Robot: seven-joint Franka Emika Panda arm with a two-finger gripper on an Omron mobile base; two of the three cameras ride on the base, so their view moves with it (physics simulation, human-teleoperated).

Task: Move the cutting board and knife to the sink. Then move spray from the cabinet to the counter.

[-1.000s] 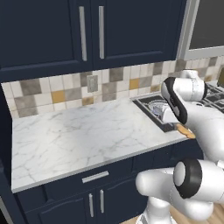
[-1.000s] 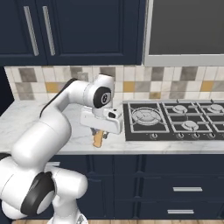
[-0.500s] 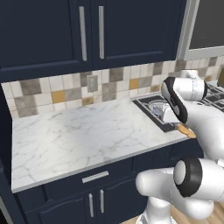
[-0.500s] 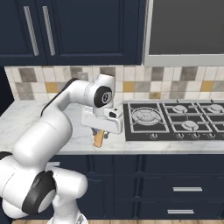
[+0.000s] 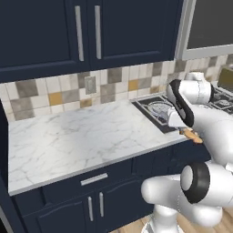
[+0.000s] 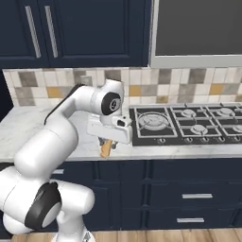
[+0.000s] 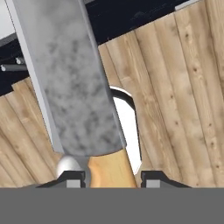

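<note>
The hand (image 6: 108, 143) grips the knife (image 7: 72, 87) by its orange handle, the fingers (image 7: 71, 178) clamped at either side. The knife hangs past the front edge of the countertop (image 6: 28, 127), just left of the black gas stove (image 6: 189, 124), with the wooden floor (image 7: 183, 78) below.

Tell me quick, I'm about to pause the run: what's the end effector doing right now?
End effector: closed on the knife, gripping its orange handle, blade pointing away from the hand.
</note>
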